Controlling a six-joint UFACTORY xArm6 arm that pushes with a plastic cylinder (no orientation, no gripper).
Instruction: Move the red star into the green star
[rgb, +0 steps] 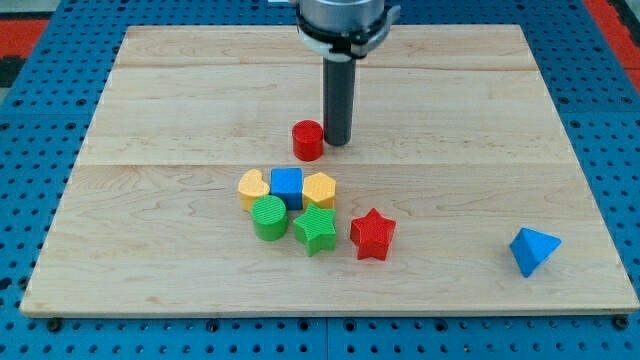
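The red star (373, 234) lies on the wooden board, just to the view's right of the green star (315, 229), with a narrow gap between them. The green star sits at the lower right of a cluster of blocks. My tip (337, 143) is above them in the view, touching the right side of a red cylinder (308, 140), well apart from both stars.
The cluster holds a yellow block (254, 187), a blue cube (287, 185), a yellow hexagon (320, 189) and a green cylinder (268, 217). A blue triangular block (533, 250) lies at the lower right. The board (150, 90) rests on a blue pegboard.
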